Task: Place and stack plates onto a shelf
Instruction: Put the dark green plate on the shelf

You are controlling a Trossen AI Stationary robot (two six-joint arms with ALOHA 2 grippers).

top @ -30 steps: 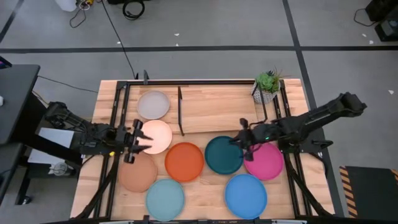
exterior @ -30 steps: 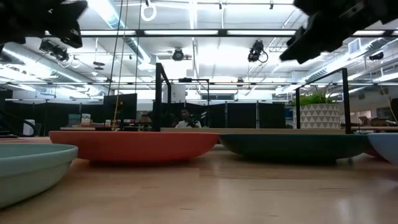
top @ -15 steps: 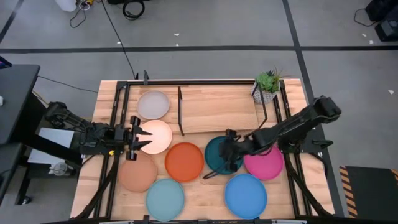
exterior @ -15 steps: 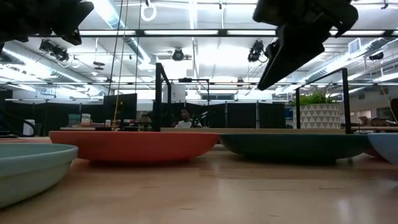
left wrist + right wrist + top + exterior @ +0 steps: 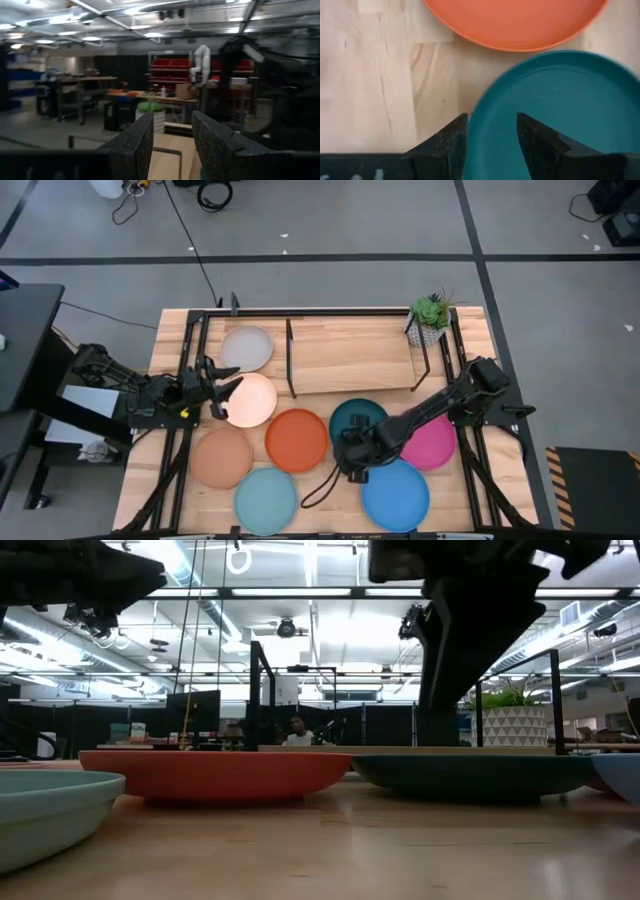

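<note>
The right gripper (image 5: 352,461) hangs over the near rim of the dark teal plate (image 5: 361,427), on the side away from the shelf (image 5: 350,358), its fingers (image 5: 447,142) apart and straddling the plate's edge in the wrist view, not yet closed on it. This looks like the reach-to-grasp step: the next move calls for dropping a little further so one finger goes under the rim and one over, then closing before any lift toward the shelf. The dark teal plate is round, shallow and matte, lying flat on the table (image 5: 315,485) just in front of the shelf, between the orange plate (image 5: 296,439) and the magenta plate (image 5: 430,442); whether it touches either is hard to tell. The left gripper (image 5: 222,386) waits with fingers apart over the pale peach plate (image 5: 252,400), at the shelf's left end, near the grey-white plate (image 5: 246,347). The shelf board itself carries no plate yet.
</note>
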